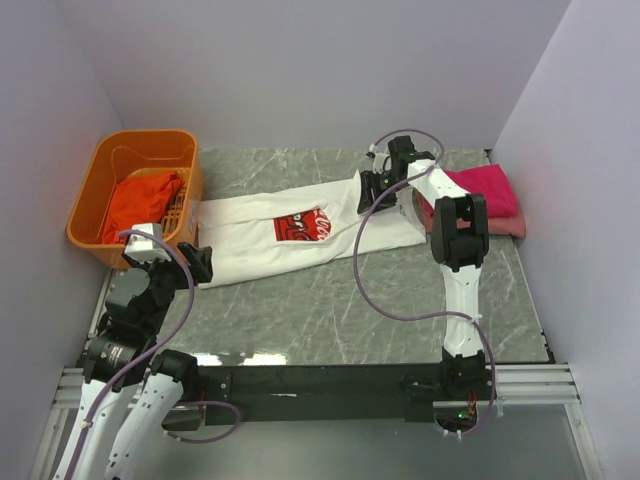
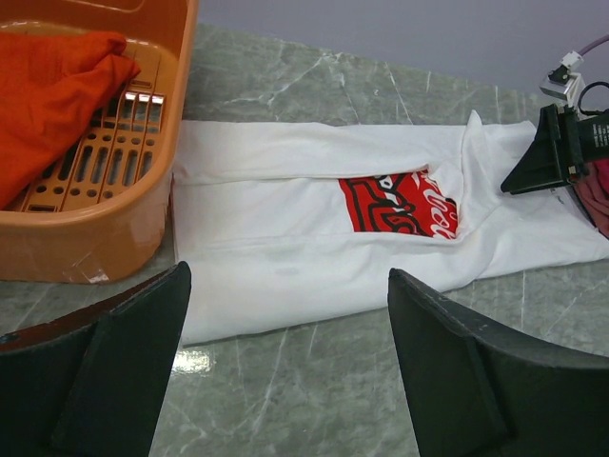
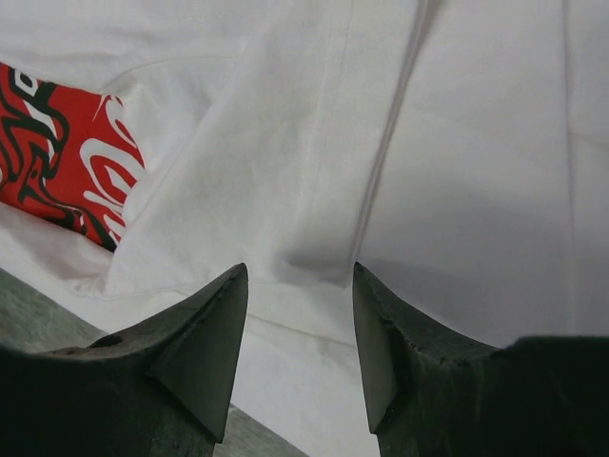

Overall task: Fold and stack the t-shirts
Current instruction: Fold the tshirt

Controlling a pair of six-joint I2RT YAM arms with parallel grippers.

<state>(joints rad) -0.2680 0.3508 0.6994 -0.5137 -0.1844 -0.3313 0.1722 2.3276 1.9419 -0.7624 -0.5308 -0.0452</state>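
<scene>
White t-shirt (image 1: 250,240) beneath low right hand (image 3: 298,286), fingers (image 3: 205,343) apart.

Basket (image 1: 89,192) left; spread shirt (image 1: 250,238) centre; folded shirts (image 1: 490,190) right.

The only writing I can see is on the white t-shirt (image 2: 285,267) lying on the worktop. It has a red patch (image 2: 390,205) with curly white and black letters. A fold of cloth covers part of the patch, so I cannot read a whole word. Up close, the letters are cut off too.
</scene>
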